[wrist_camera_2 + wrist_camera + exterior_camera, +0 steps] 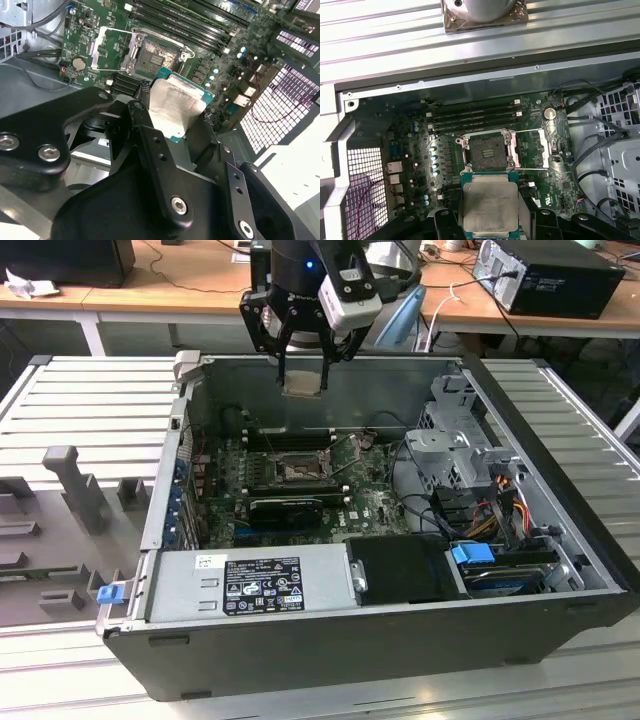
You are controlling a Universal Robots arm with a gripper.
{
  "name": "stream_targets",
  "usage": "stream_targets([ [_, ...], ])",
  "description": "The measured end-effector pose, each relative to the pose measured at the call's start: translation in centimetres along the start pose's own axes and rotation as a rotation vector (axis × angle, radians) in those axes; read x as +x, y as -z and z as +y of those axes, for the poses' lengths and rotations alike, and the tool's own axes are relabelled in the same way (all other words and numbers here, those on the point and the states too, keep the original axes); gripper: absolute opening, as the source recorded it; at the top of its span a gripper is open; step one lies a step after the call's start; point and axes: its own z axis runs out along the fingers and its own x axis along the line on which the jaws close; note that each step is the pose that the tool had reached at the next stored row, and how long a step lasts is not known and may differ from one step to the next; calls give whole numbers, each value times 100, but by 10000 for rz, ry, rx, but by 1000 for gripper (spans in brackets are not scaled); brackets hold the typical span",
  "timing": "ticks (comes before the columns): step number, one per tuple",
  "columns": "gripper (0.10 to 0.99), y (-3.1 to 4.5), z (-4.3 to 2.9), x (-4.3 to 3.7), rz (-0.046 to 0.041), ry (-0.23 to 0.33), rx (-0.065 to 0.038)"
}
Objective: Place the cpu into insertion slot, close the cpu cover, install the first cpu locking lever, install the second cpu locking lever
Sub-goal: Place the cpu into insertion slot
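1. Black two-finger gripper (303, 386): jaws closed on the small flat square CPU (490, 206) w/ pale silver-grey metal top and green edge. One grey finger pad (460, 212) on each of two opposite edges. CPU held level, metal top up.

2. CPU pos.: in the air, clear of the board. In the exterior view it hangs at about rim height of the open dark-grey metal PC case (330, 640). In both wrist views it sits just short of the socket, not over it.

3. Square black-framed insertion slot (487, 150) w/ dull metallic pin field: unoccupied, pins exposed, on the green motherboard (405, 165).

4. Thin dark-silver square CPU cover (536, 146) w/ square window: swung open, beside the slot, green board visible through the window. It appears to lie almost flat; exact angle hard to judge.

5. Beyond the slot: row of long black memory slots (472, 116), running parallel to the slot's far edge. Round silver coin cell (549, 113) near the cover's far corner.

6. Farthest: case wall, then the ribbed aluminium table (395, 35).
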Motion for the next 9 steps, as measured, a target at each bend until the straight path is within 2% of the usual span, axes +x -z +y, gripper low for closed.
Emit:
stream_targets([
  [9, 529, -4, 0, -1, -16, -179, -1],
])
